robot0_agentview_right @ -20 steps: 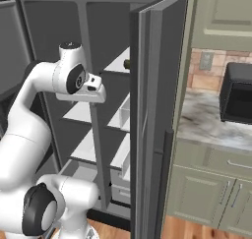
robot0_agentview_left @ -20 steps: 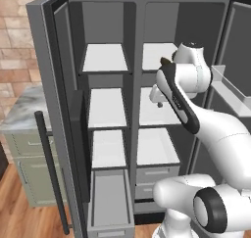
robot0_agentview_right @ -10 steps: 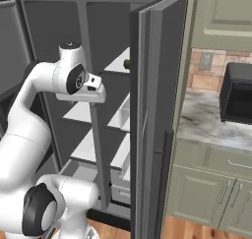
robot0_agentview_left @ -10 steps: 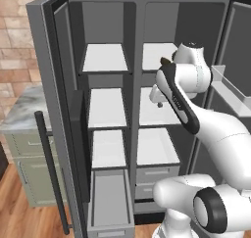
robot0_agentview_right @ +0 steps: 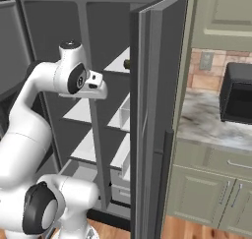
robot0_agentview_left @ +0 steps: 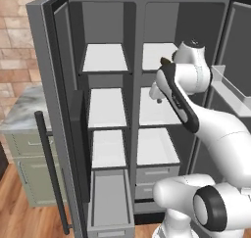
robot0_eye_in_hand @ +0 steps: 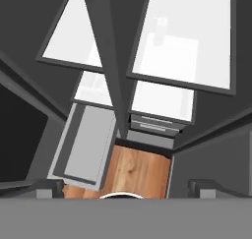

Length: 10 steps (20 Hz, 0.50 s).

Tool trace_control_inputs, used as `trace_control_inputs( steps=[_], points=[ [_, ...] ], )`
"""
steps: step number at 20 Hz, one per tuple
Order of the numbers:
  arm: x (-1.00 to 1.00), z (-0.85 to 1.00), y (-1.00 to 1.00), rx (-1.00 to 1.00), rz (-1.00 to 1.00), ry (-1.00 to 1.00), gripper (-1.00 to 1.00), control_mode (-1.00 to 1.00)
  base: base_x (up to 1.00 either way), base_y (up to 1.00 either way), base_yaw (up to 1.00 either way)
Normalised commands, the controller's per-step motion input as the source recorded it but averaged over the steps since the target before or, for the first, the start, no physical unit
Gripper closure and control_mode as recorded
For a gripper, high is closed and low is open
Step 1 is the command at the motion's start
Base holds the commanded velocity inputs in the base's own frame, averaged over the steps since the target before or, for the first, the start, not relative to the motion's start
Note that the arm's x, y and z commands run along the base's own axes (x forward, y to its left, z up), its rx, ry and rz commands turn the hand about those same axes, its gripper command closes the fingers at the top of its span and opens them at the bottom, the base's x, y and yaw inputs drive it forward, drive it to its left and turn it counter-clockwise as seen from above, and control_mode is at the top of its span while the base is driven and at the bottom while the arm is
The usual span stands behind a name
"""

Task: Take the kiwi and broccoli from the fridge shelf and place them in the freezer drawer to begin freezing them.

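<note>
Standing open, the fridge shows its freezer drawer [robot0_agentview_left: 110, 202] pulled out at lower left. The claw [robot0_agentview_left: 158, 91] hangs wide open and empty before the middle right shelf; the kiwi [robot0_agentview_right: 126, 64], a dark speck, lies above and deeper in.

Fridge walls [robot0_agentview_left: 105, 21]: matt dark grey, smooth, like painted metal.
Door [robot0_agentview_right: 152, 110]: flat mid-grey, satin.
Door handle [robot0_agentview_left: 51, 173]: dull black bar at 8 o'clock in the left base view.
Shelves [robot0_agentview_left: 104, 58]: smooth white boards with grey edges, faintly reflective in the hand view.
Freezer drawer [robot0_agentview_left: 110, 202]: plain matt grey.
Floor [robot0_eye_in_hand: 135, 174]: warm wood grain, slight sheen.
Counter [robot0_agentview_right: 206, 125]: polished grey-veined marble.
Wall [robot0_agentview_left: 17, 31]: rough brick.
Arm [robot0_agentview_left: 215, 129]: glossy white plastic with dark joints.
</note>
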Motion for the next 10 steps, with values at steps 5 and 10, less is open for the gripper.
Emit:
trace_control_inputs(
  steps=[5,10],
  points=[
    [0.34,0.44,-0.33,0.00,-0.03,-0.41,-1.00,-1.00,0.00,0.00,0.00],
    [0.46,0.43,-0.27,0.00,-0.20,-0.12,-1.00,-1.00,0.00,0.00,0.00]
  ],
)
